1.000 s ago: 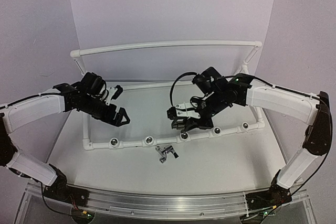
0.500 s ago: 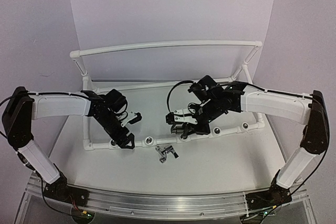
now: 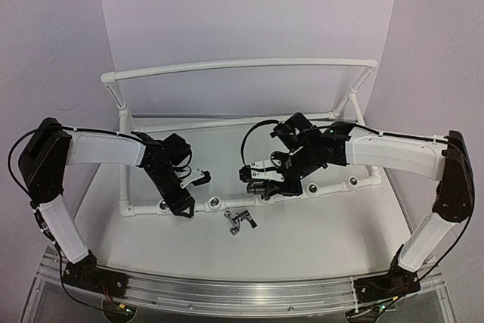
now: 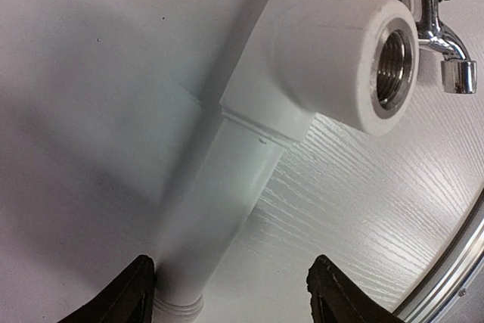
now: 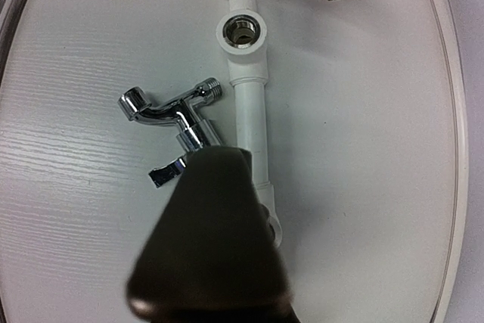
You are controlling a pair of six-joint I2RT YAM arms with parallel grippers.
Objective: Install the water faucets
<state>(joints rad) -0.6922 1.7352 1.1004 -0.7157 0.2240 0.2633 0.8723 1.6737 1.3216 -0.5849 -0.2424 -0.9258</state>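
Edges and room: the tabletop (image 3: 325,236) ends at a metal rail (image 3: 242,287) along the near side, where both arm bases stand. A white pipe frame (image 3: 242,63) fences the back and sides. Its front rail (image 3: 236,200) crosses the middle of the tabletop and carries a row of silver-ringed sockets. The strip between this rail and the near edge is the open room.

Left claw (image 4: 236,296): spread, straddling the front rail beside its leftmost socket (image 4: 393,66). One finger (image 4: 136,293) sits against the pipe and the other stands apart from it. It holds nothing.

Right claw (image 3: 265,181): low over the front rail near the middle sockets. In my wrist view it shows only as one dark, blurred mass, so I cannot tell whether it is pressed together or pinching something.

Task item: one water faucet (image 3: 240,219), chrome, lies on its side on the tabletop. It is just in front of the front rail and between my two claws, and neither claw touches it. Its threaded stem points toward the pipe, just beside it.

Holders: the two sockets seen close up show bare threaded bores.
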